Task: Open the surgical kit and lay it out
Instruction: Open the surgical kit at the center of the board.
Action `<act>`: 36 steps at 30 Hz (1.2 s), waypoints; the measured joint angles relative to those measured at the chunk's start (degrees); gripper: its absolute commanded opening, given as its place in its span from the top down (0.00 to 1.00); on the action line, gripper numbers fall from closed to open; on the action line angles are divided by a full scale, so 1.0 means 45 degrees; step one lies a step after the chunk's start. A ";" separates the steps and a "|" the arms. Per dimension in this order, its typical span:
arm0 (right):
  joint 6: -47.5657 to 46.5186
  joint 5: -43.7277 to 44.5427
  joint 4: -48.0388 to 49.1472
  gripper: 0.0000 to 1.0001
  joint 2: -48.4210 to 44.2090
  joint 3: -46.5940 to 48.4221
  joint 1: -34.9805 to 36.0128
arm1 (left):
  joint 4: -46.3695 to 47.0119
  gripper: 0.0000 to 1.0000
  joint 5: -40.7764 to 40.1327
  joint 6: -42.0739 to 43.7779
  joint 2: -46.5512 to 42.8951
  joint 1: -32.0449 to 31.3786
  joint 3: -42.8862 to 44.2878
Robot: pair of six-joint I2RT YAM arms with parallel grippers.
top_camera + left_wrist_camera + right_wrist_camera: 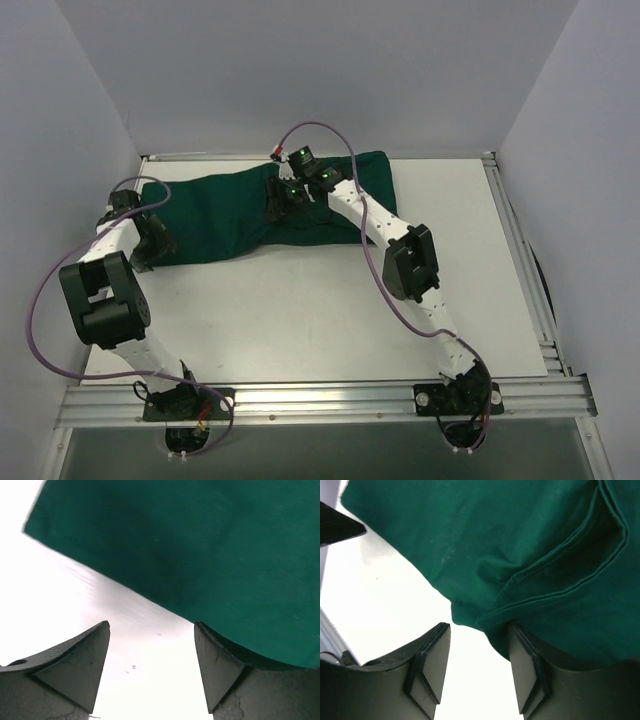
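The dark green cloth wrap (215,215) lies partly unfolded across the back of the white table. The mesh tray and the steel instruments are hidden. My left gripper (153,243) is open at the cloth's front left corner. In the left wrist view the gripper (150,627) has bare table between its fingers, and its right finger touches the cloth (200,545) edge. My right gripper (285,197) is open over the middle of the cloth. In the right wrist view the gripper (479,626) has a hemmed fold of cloth (495,540) at its right fingertip.
Aluminium rails (520,250) frame the table on the right, back and front. White walls stand close on three sides. Purple cables (320,128) loop over both arms. Bare white tabletop (290,310) lies between the cloth and the arm bases.
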 measured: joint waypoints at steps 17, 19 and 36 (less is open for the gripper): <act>0.0495 0.1889 -0.0316 1.00 0.0355 0.0374 -0.0044 | 0.1039 0.62 -0.1219 -0.0044 0.1812 0.0500 0.0262; 0.0622 0.1938 -0.0311 1.00 0.0350 0.0393 -0.0155 | 0.1073 0.73 -0.1200 -0.0053 0.2127 0.0738 0.0661; 0.1209 0.3434 0.0539 1.00 -0.3905 -0.2909 -0.4595 | 0.0486 0.88 -0.0865 0.0136 0.3167 0.1345 0.2200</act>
